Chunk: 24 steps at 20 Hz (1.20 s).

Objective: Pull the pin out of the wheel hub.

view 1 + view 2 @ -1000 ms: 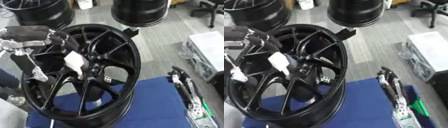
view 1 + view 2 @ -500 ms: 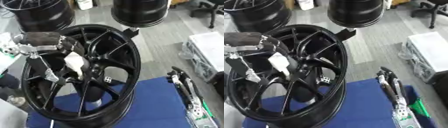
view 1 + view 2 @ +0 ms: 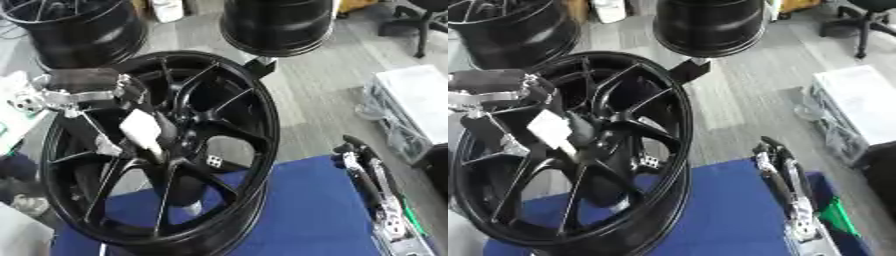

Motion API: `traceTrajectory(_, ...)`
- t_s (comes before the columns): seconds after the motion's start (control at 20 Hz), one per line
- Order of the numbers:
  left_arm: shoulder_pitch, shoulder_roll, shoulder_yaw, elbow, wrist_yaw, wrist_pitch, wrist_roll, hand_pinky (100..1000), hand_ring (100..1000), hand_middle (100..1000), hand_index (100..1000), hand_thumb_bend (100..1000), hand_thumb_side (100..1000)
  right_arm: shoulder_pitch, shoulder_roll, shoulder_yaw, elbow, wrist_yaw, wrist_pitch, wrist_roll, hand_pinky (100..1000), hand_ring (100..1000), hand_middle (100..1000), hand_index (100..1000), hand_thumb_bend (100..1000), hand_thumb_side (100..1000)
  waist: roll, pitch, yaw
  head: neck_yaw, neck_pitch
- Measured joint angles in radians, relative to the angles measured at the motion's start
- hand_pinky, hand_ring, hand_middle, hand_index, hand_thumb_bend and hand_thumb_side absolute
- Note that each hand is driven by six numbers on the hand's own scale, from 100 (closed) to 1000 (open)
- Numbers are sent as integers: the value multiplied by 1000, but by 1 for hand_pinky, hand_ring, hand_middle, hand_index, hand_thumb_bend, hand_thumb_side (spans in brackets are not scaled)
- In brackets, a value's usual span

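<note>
So we're looking at the black wheel (image 3: 166,150) lying flat on the blue mat (image 3: 306,215), hub facing us, and our left hand (image 3: 87,92) is in from the left, right over the spokes at the centre. A white piece (image 3: 144,131) sits at the hub (image 3: 179,137) just under that hand, and we're guessing that's the pin or its tag, though it's too blurry to be sure. It looks like it's at the hub rather than clear of it, so we'd say the pull isn't finished yet. Whether the fingers are pinching it or just hovering, we can't tell. Our right hand (image 3: 776,167) lies idle on the near right, fingers relaxed. Around us: two more black rims (image 3: 79,30) on the far floor, a white box (image 3: 416,100) on the right. The spokes crowd the hub, so there's not much room.
</note>
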State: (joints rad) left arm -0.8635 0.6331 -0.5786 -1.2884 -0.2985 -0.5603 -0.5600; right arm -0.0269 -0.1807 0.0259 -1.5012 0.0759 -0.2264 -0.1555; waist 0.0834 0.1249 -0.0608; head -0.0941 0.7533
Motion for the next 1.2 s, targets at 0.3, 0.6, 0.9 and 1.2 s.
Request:
traceTrajectory(0.3, 0, -19, 9, 61, 78, 0, 0, 713, 516, 347, 496, 322, 263, -1, 0, 0, 0, -1, 1, 2, 670, 659, 644, 862, 100, 730, 0, 0, -1, 0, 0)
traceTrajectory(0.6, 0, -27, 16, 102, 194, 4, -4, 701, 487, 309, 474, 298, 272, -4, 0, 0, 0, -1, 0, 2, 670, 658, 644, 863, 100, 732, -3, 0, -1, -1, 0)
traceTrajectory(0.9, -14, -4, 43, 41, 374, 51, -51, 701, 479, 300, 472, 282, 264, -4, 0, 0, 2, -2, 0, 3, 670, 658, 643, 863, 100, 730, -5, 0, 1, -2, 0)
traceTrajectory(1.2, -16, 87, 128, -94, 577, 113, -113, 704, 472, 295, 472, 270, 252, 1, 0, -1, 6, -2, 1, 1, 670, 658, 643, 863, 100, 732, -3, -1, 16, -10, -1)
